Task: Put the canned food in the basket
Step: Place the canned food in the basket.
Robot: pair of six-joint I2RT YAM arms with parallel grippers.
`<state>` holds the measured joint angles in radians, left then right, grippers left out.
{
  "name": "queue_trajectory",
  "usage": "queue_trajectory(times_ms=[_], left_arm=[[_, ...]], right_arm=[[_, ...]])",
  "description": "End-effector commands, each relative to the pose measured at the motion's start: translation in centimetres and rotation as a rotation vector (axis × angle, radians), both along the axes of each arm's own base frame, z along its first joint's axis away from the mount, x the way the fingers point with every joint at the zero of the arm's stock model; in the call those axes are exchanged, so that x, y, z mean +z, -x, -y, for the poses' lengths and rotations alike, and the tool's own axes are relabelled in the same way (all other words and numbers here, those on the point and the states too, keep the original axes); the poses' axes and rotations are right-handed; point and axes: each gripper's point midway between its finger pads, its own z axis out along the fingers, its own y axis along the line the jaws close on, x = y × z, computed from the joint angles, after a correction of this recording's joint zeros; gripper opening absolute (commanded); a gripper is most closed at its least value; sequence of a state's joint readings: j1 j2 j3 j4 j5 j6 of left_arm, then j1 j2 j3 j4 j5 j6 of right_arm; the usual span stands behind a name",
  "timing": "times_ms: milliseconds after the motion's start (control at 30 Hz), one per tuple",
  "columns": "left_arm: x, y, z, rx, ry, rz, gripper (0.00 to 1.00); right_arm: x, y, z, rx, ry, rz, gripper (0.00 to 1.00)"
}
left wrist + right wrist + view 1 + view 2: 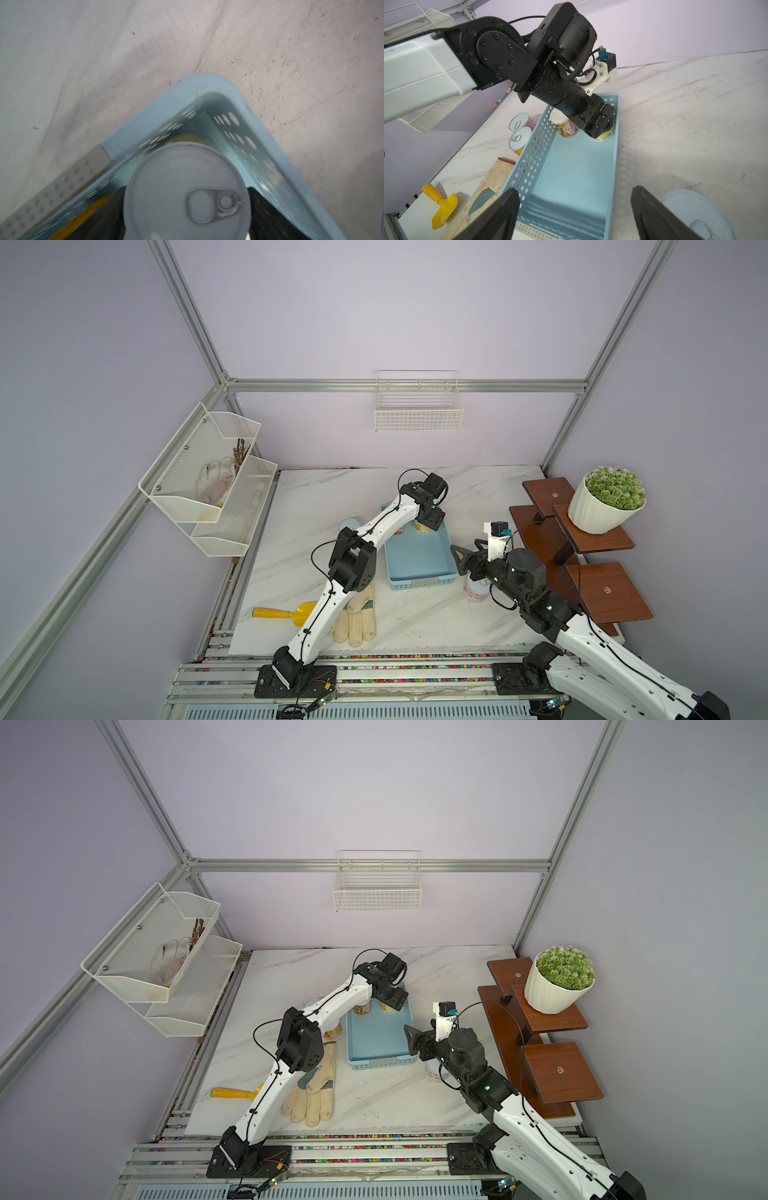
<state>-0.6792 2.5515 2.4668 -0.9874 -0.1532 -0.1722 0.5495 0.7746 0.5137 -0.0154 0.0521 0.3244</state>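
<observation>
Yellow-labelled tin (605,136) sits in the blue basket's (571,176) far corner, leaving room; left claw (186,189) straddles it, clenched or released unclear; right claw (574,190) gapes empty.

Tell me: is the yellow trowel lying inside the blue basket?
No, the right wrist view shows the yellow trowel on the table outside the basket, with the work glove between them.
</observation>
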Motion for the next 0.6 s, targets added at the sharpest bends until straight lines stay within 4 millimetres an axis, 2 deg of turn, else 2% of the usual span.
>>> queue_trajectory(times_ms=[0,33,200,400,567], left_arm=[[4.9,-1.3,0.9,-0.003,0.084,0.103,0.94],[5.1,-1.2,0.9,-0.005,0.086,0.104,0.94],[6.7,-0.7,1.0,-0.011,0.112,0.110,0.94],[12.3,1.5,1.5,-0.055,0.199,0.147,0.94],[16.4,4.3,1.0,-0.088,0.295,0.163,0.94]], right_arm=[[-0.2,-0.2,0.8,-0.043,-0.004,-0.005,0.91],[-0.7,-0.2,0.9,-0.048,0.007,-0.024,0.92],[-0.3,-0.3,0.9,-0.053,0.011,-0.023,0.93],[0.0,-0.4,2.1,-0.122,0.007,-0.053,1.00],[-1.5,-0.1,2.5,-0.149,0.054,-0.168,1.00]])
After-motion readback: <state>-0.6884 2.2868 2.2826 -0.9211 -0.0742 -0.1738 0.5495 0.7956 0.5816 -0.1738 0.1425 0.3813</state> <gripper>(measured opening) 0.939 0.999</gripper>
